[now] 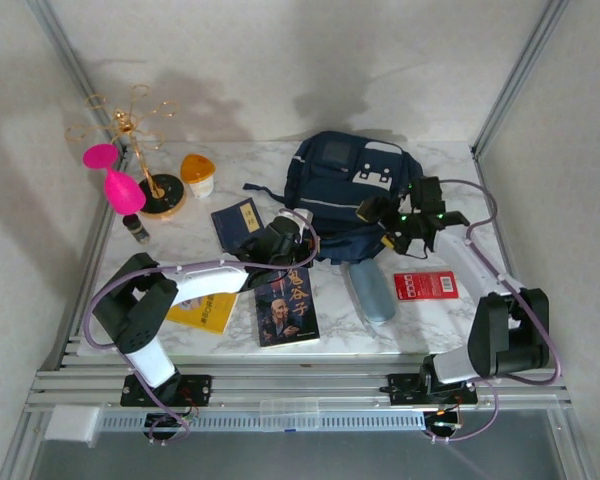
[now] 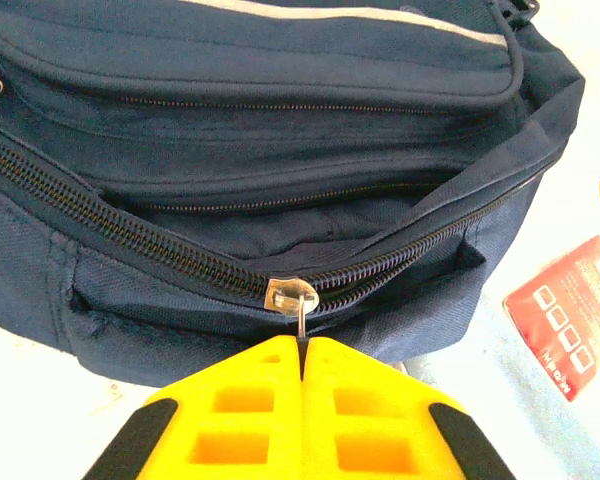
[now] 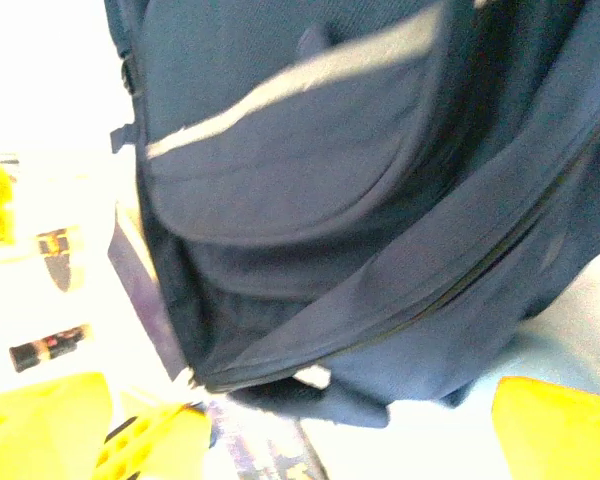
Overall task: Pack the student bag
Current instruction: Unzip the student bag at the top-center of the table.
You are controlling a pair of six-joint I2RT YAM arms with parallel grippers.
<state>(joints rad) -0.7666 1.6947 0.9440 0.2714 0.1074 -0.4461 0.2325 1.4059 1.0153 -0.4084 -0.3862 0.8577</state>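
The student bag (image 1: 345,190) is a navy backpack with pale stripes, lying at the back middle of the table. Its main zipper (image 2: 160,245) is partly undone and the compartment gapes. My left gripper (image 2: 303,345) is shut on the metal zipper pull (image 2: 302,318), just below the slider (image 2: 288,295), at the bag's near left corner (image 1: 298,238). My right gripper (image 1: 388,215) hovers at the bag's right side, open; its yellow fingertips (image 3: 560,430) stand wide apart with the bag's fabric (image 3: 330,180) beyond them and nothing between them.
In front of the bag lie a portrait book (image 1: 286,308), a yellow book (image 1: 205,312), a pale blue pouch (image 1: 372,290) and a red card (image 1: 426,285). A navy booklet (image 1: 237,220), an orange-lidded cup (image 1: 197,174), a gold stand (image 1: 140,140) and a pink object (image 1: 120,185) stand left.
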